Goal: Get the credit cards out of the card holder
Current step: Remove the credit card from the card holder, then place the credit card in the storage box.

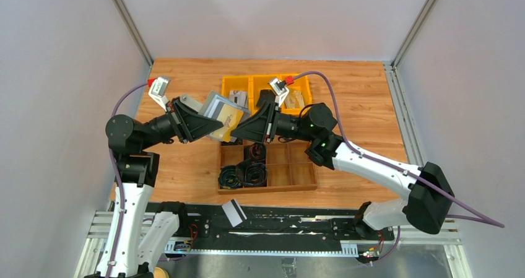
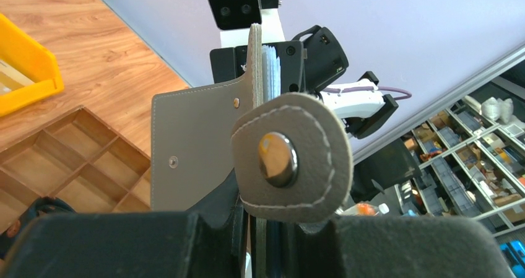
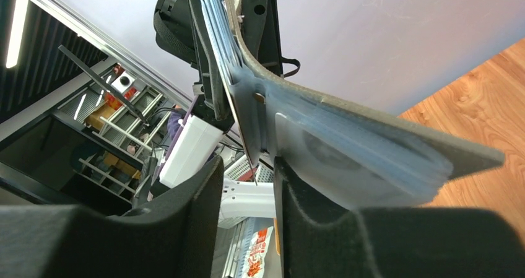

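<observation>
The grey card holder (image 1: 213, 109) hangs open in the air over the table, and my left gripper (image 1: 199, 124) is shut on its lower edge. In the left wrist view its snap flap (image 2: 291, 157) faces the camera, with the credit cards (image 2: 270, 61) edge-on behind it. My right gripper (image 1: 240, 131) meets the holder from the right. Its jaws stand open, and a thin card edge (image 3: 246, 135) points into the gap between the fingers (image 3: 322, 228). One finger lies against the clear sleeves (image 3: 359, 160). One card with a dark stripe (image 1: 233, 213) lies on the front rail.
Below the holder sits a wooden divided tray (image 1: 291, 174) with coiled black cables (image 1: 242, 174) in its left compartments. Yellow bins (image 1: 238, 83) with small items stand behind it. The black rail (image 1: 297, 219) runs along the near edge.
</observation>
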Tool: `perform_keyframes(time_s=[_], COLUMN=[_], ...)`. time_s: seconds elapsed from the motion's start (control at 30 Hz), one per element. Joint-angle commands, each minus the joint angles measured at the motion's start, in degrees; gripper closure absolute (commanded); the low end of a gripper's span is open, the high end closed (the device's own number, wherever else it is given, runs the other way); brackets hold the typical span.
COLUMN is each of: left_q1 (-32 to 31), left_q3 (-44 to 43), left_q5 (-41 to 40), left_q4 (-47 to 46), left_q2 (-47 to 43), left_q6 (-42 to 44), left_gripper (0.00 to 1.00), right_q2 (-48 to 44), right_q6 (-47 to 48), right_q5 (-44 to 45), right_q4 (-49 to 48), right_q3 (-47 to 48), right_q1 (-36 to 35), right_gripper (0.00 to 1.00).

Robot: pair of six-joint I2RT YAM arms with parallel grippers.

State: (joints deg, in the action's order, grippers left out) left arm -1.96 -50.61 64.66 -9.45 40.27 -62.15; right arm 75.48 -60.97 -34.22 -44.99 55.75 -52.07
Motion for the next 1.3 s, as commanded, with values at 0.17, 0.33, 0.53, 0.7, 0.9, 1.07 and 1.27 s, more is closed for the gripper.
perform_keyframes(time_s=[0.17, 0.33, 0.53, 0.7, 0.9, 1.07, 1.27], left_q1=[-0.2, -0.2, -0.1, 0.1, 0.1, 0.1, 0.0], left_q3=[-1.3, -1.5, -4.1, -5.7, -8.2, -10.5, -11.0], left_q5=[1.9, 1.7, -1.4, -3.8, -7.5, -11.3, -11.0], left_q4=[-3.2, -1.4, 5.1, 7.4, 17.7, 30.2, 39.0], left_q2=[-1.4, -1.2, -0.8, -0.5, -0.4, 0.9, 3.2], left_q6=[-0.2, 1.9, 7.9, 11.1, 21.7, 34.7, 43.6], left_gripper=[1.00, 0.98, 0.97, 0.99, 1.00, 0.99, 0.98], right_q2=[3.6, 3.2, 0.6, -2.7, -10.0, -13.1, -3.0], right_q6=[-4.7, -7.2, -6.2, -5.7, -1.0, 13.9, 30.5], right_q5=[2.3, 2.1, 2.5, 2.0, -3.1, -3.7, 2.7], right_q4=[-6.4, -10.4, -9.8, -8.9, 4.6, 30.8, 54.1], right_q3=[3.2, 1.7, -2.7, -7.6, -9.9, -3.4, 10.9], right_q1=[0.1, 1.2, 1.9, 4.0, 13.4, 23.9, 33.6], right_gripper=[0.69, 0.85, 1.00, 1.00, 1.00, 1.00, 1.00])
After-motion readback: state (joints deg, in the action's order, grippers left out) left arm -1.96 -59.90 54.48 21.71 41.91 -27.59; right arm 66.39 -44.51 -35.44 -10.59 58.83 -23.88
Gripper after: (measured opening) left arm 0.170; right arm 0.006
